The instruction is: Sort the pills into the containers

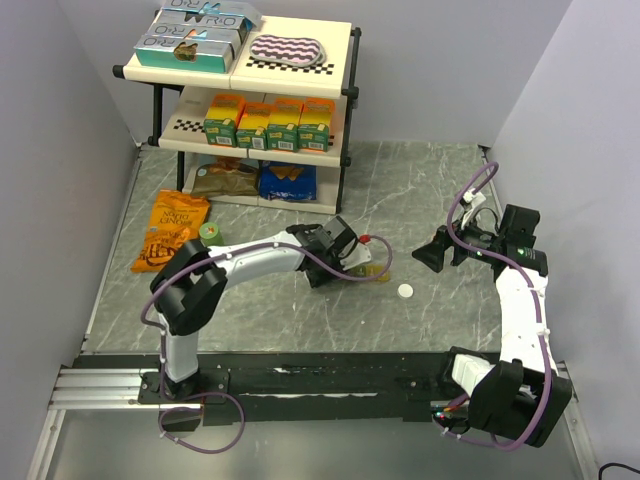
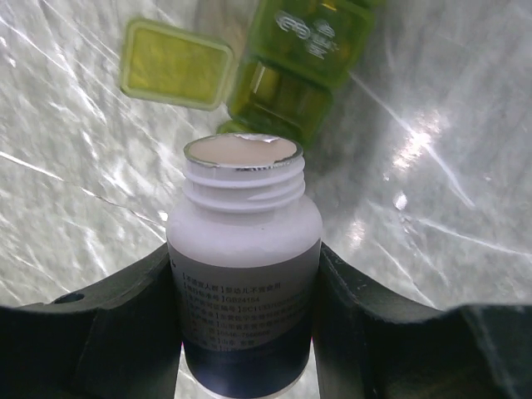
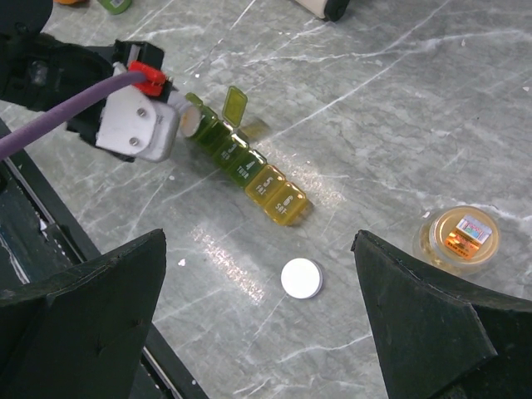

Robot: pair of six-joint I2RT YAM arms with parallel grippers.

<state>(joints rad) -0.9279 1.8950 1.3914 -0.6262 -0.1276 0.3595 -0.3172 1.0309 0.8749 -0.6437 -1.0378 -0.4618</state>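
The containers are a strip of olive-to-yellow pill compartments (image 3: 245, 166) lying on the marble table (image 1: 300, 310), with one lid (image 3: 235, 104) standing open. It also shows in the left wrist view (image 2: 291, 75) and in the top view (image 1: 372, 270). My left gripper (image 2: 243, 266) is shut on an uncapped white pill bottle (image 2: 243, 249), tipped with its mouth (image 3: 190, 123) at the strip's green end. The bottle's white cap (image 3: 301, 278) lies on the table. My right gripper (image 3: 259, 249) is open and empty, above the cap. No loose pills show.
A small round clear jar with an orange label (image 3: 460, 237) stands right of the cap. A three-tier shelf (image 1: 250, 90) with boxes stands at the back. An orange snack bag (image 1: 172, 230) and a green roll (image 1: 211, 231) lie at the left. Walls close both sides.
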